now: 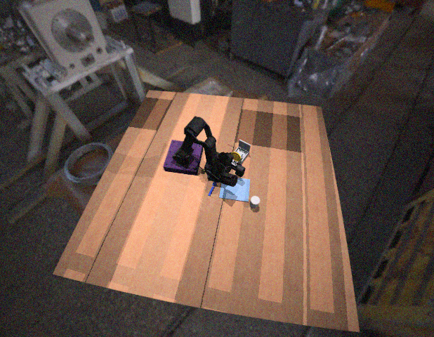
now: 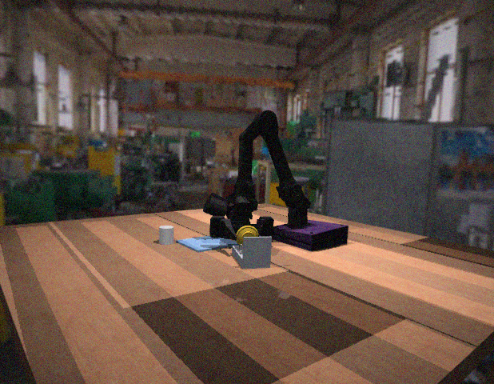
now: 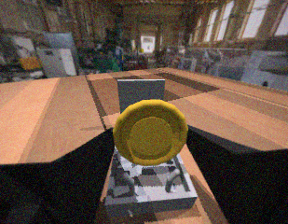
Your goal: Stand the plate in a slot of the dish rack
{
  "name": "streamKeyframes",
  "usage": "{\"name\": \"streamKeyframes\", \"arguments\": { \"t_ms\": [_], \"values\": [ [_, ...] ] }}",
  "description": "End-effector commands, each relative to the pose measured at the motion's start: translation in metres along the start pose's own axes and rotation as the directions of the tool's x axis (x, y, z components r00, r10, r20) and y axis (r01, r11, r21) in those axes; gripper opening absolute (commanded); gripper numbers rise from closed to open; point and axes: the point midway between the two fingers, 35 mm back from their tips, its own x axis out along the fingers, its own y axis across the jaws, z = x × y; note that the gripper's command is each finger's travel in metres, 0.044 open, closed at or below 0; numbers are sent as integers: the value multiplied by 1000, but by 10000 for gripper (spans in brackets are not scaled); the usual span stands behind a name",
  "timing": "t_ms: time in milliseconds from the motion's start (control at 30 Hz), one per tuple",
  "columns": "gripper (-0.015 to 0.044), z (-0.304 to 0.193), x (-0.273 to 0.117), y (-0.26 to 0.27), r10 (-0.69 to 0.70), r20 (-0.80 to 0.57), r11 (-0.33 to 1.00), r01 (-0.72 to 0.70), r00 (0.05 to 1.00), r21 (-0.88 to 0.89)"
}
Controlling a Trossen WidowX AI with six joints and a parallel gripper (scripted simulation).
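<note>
Yellow plate [image 1: 236, 156] [image 2: 247, 234] [image 3: 150, 133] held on edge, face toward wrist view. Hand [image 1: 239, 176] [image 2: 244, 236] [image 3: 149, 130] closed on it, fingers set wide, one at each side of the rim; width is the plate's, not slack. Side grip likely chosen so the lower rim stays free to go down between rails. Plate sits over the near part of the dish rack [image 1: 241, 154] [image 2: 256, 253] [image 3: 181, 203], roughly upright. Whether it is already in a slot: can't tell, lower rim and rails overlap in wrist view. Rack's tall grey end panel stands beyond the plate, presumably a backstop. Hand low and near level, probably so the plate stands instead of lying flat. Judgement: late placing step; line rim up with slot, ease down, then open and back straight out. Risk: rim catching on a rail, or a finger nudging the rack. Blue mat [image 1: 236, 189] [image 2: 205, 242] and white cylinder [image 1: 255, 201] [image 2: 166, 234] off to one side, apart from rack, not needed.
</note>
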Motion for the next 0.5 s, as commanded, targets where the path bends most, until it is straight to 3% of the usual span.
{"name": "streamKeyframes", "arguments": {
  "t_ms": [0,433,467],
  "values": [
    [0,-9,2,2,1,-1,1000,-1,1000,9],
    [0,-7,1,2,2,-3,1000,-2,1000,12],
    [26,-7,1,2,2,-3,1000,-2,1000,12]
  ]
}}
